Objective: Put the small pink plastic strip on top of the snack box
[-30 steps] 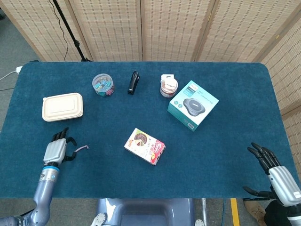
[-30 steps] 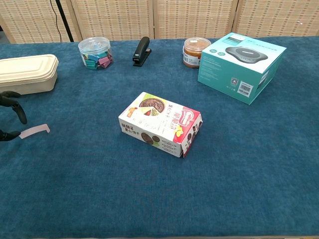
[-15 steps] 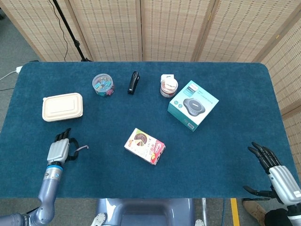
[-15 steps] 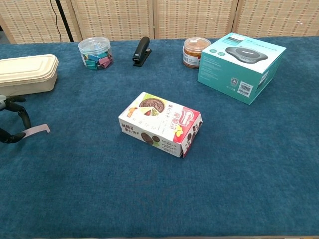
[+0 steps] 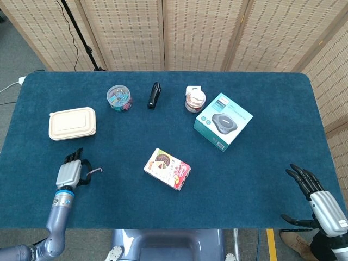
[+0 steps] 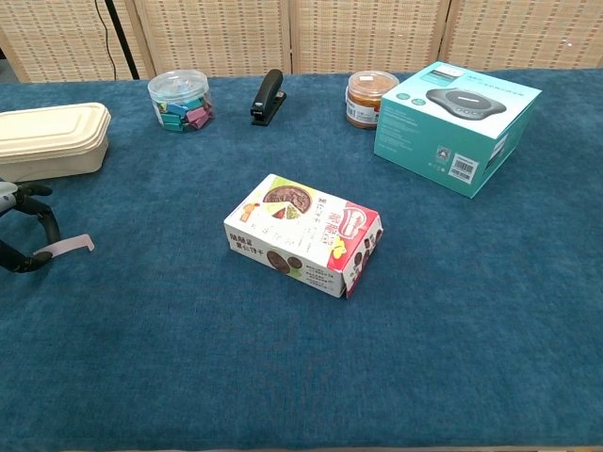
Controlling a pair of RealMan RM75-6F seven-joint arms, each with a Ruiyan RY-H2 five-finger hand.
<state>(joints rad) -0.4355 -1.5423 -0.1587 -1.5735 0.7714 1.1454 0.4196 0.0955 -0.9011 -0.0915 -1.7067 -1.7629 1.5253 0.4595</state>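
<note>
The small pink strip (image 5: 94,172) (image 6: 73,246) lies flat on the blue cloth at the front left. My left hand (image 5: 69,173) (image 6: 26,235) is at its left end, with a finger and the thumb curved above and below that end and a gap still between them. The snack box (image 5: 167,168) (image 6: 303,234) lies on its side in the middle of the table, well to the right of the strip. My right hand (image 5: 317,198) hangs open above the table's front right corner, holding nothing; the chest view does not show it.
A beige lunch box (image 5: 72,123) (image 6: 45,140) sits just behind the left hand. Along the back stand a clip jar (image 5: 119,98), a black stapler (image 5: 155,95), a small jar (image 5: 195,99) and a teal box (image 5: 223,120).
My left hand has slid right, closing up on the strip's left end, and its fingers have curled in around it. The strip, the box and the right hand have stayed put.
</note>
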